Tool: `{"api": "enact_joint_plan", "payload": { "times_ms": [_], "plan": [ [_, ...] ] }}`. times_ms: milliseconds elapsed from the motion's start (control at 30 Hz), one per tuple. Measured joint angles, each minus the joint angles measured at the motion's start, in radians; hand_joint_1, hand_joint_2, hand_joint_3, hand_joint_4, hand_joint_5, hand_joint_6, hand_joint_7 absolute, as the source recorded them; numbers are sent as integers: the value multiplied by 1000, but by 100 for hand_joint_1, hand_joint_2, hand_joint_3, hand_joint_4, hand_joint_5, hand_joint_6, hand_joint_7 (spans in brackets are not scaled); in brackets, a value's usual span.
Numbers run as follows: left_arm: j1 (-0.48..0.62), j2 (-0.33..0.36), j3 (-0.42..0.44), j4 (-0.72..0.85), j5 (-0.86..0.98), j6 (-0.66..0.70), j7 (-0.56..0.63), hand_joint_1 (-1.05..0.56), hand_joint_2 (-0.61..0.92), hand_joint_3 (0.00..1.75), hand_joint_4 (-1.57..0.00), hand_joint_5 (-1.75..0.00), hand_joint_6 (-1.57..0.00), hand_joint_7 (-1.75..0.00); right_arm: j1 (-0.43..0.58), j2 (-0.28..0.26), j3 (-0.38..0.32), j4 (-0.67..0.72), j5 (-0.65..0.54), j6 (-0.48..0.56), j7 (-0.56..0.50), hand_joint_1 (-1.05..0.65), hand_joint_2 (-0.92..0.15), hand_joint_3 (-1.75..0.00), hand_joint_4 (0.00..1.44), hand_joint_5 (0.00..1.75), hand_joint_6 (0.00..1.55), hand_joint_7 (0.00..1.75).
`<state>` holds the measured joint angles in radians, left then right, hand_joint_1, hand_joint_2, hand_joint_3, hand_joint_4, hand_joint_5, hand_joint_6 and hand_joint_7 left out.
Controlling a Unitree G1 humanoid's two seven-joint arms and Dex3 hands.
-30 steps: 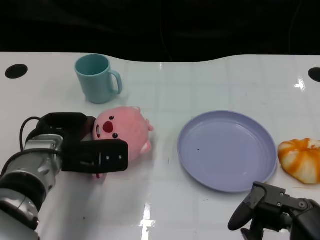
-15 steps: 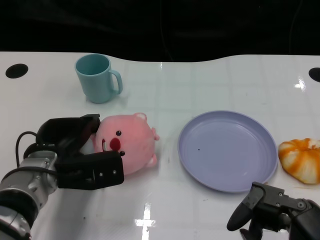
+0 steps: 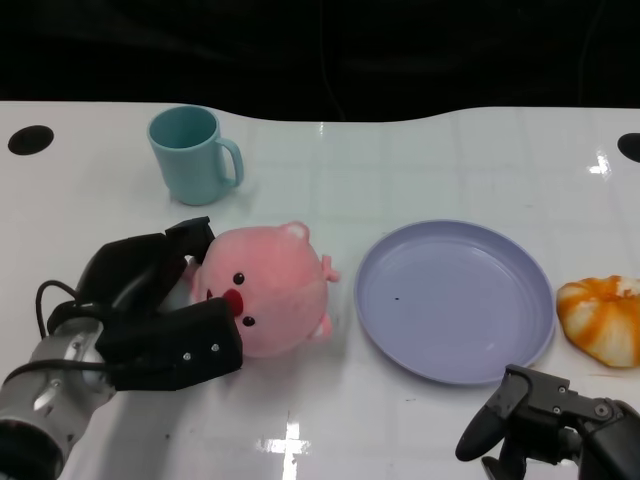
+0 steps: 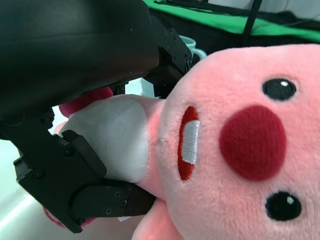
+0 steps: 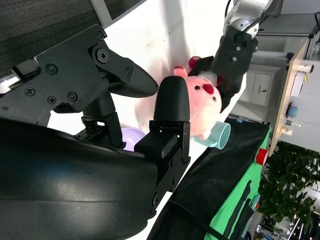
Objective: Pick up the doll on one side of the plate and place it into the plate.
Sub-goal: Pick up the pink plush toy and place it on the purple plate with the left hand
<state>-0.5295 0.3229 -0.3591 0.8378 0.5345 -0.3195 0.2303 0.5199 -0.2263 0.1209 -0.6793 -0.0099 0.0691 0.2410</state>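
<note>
Doll count was one: a pink plush doll (image 3: 268, 288), gripped by the left robot hand (image 3: 160, 320) just left of the single lavender plate (image 3: 455, 300). One teal mug (image 3: 194, 155) stood behind, one orange-striped bun (image 3: 603, 318) right of the plate. Right robot hand (image 3: 545, 420) hung closed, holding nothing, over the counter (image 3: 400, 170).

Left hand (image 3: 160, 320) clasps doll (image 3: 268, 290); right hand (image 3: 545, 420) empty, fingers closed.
</note>
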Motion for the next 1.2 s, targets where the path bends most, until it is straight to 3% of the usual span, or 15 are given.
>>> {"api": "enact_joint_plan", "payload": {
  "times_ms": [233,533,833,1200],
  "plan": [
    [83,-6,80,-251,-75,128,-105,-12,44,127,-95,-175,-74,-175,3,0,0,5,1,-3,0,-15,-56,-107,64,166,58,134],
    [77,-50,65,-454,-54,260,-204,-15,40,136,-96,-175,-77,-175,-3,-1,0,4,1,-1,2,-16,-56,-107,62,169,58,135],
    [-24,-135,13,-456,-4,314,-233,-20,39,135,-97,-175,-77,-175,-4,-2,3,1,0,4,2,-17,-55,-107,63,168,58,134],
    [-162,-258,-57,-292,44,316,-230,-19,38,128,-98,-175,-77,-175,-5,-2,18,0,-1,4,1,-20,-55,-106,63,168,58,133]
  ]
}}
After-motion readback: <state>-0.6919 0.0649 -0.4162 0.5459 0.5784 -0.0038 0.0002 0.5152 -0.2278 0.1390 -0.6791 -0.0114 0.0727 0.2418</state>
